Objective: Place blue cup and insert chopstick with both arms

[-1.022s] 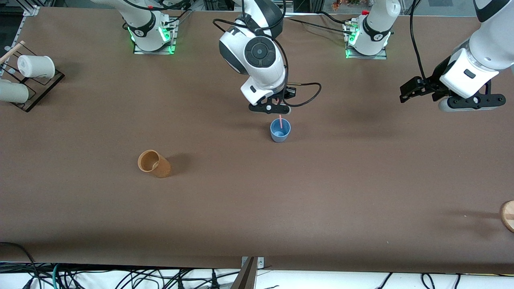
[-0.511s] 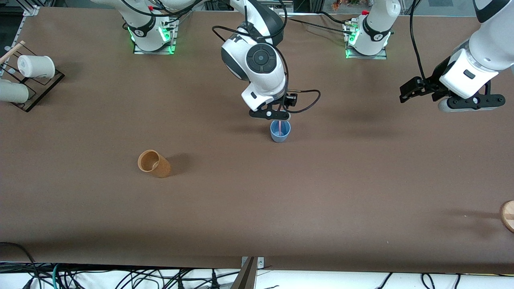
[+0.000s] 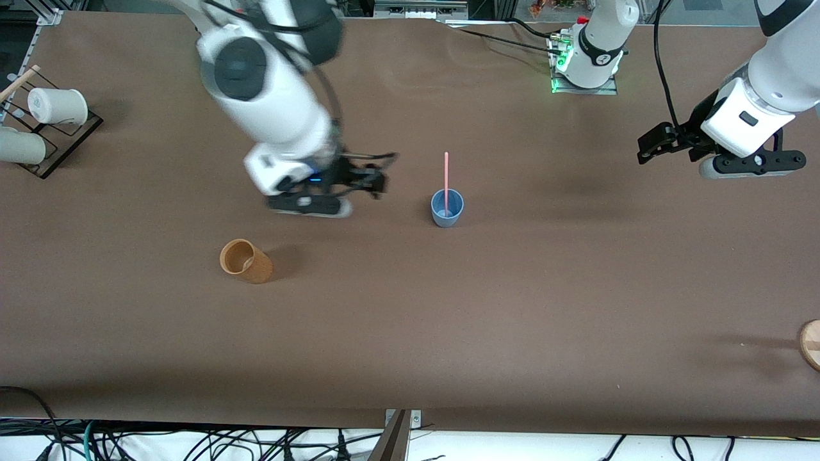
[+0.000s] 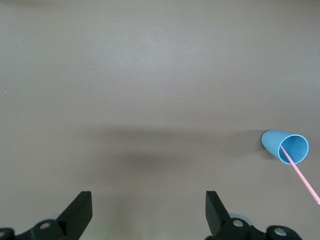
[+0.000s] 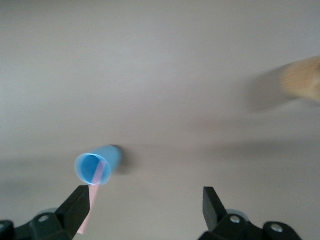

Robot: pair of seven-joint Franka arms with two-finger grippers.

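The blue cup [image 3: 446, 208] stands upright near the table's middle. The pale-pink chopstick [image 3: 446, 174] stands in it, its upper end leaning away from the front camera. My right gripper [image 3: 375, 181] is open and empty, over the table beside the cup toward the right arm's end. In the right wrist view the cup [image 5: 97, 165] and chopstick [image 5: 92, 200] lie next to one finger of the open gripper [image 5: 146, 205]. My left gripper [image 3: 647, 146] waits open over the left arm's end. The left wrist view shows its open gripper [image 4: 147, 210], the cup [image 4: 287, 147] and chopstick [image 4: 302, 177].
An orange-brown cup [image 3: 245, 260] stands nearer the front camera toward the right arm's end; it also shows in the right wrist view [image 5: 302, 80]. White cups [image 3: 56, 105] sit on a wire rack [image 3: 64, 137] at that end. A round wooden piece [image 3: 810, 342] lies at the left arm's end.
My right gripper has let go of the chopstick and swung away toward the right arm's end. The chopstick stays in the blue cup. The left arm has not moved.
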